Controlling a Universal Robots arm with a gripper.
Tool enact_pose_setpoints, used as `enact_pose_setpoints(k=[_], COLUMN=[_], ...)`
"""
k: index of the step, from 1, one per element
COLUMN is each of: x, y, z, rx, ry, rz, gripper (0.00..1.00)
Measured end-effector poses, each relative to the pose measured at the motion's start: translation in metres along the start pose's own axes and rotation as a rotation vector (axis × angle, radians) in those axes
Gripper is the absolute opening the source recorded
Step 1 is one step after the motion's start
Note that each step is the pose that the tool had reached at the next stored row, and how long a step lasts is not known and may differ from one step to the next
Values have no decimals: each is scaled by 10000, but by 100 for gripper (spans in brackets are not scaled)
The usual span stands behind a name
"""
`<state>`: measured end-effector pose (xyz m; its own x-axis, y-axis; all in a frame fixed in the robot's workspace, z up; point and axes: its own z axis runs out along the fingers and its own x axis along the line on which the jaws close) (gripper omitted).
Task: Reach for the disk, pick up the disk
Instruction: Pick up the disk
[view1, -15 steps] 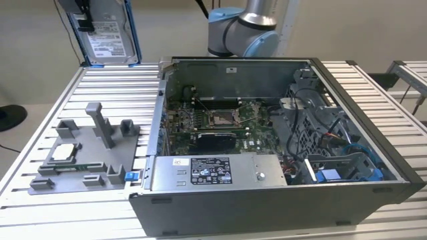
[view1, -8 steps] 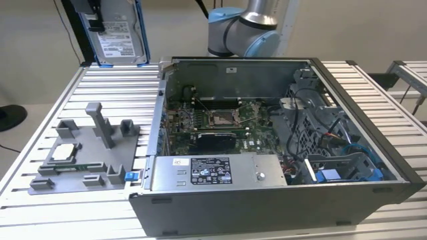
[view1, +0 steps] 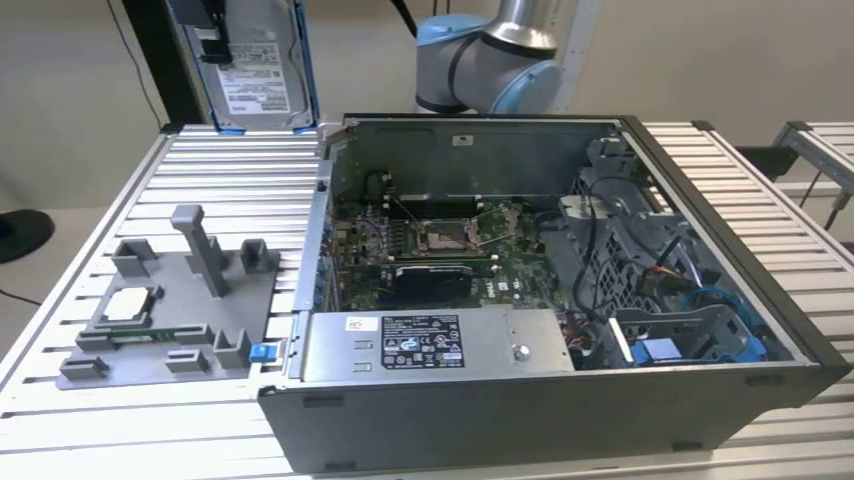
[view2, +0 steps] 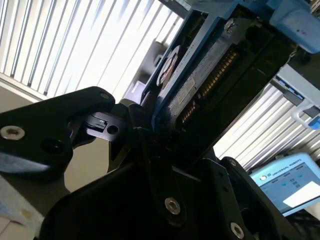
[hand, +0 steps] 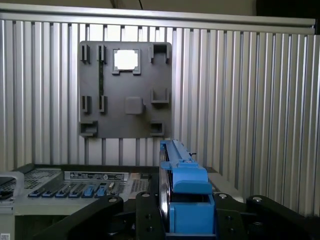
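Pick-up step: hand (hand: 184, 212) pinches the disk (view1: 256, 80), held above the counter (view1: 187, 165), upper left of the exterior view; the lift likely calls for a steady grip.

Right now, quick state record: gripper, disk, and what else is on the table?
gripper: shut on the disk, fingers either side in the first wrist view
disk: upright, held clear of the table, at the exterior view's left
fixture plate: grey, on the table, small square chip on it
computer case: open, beside the plate
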<state>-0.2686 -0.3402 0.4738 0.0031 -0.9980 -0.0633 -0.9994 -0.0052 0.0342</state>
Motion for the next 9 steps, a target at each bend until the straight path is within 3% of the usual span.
enact_pose_setpoints(k=[9], x=[1], y=[-221], z=[-8], rx=[-2], ry=[0], rz=[0], gripper=[0])
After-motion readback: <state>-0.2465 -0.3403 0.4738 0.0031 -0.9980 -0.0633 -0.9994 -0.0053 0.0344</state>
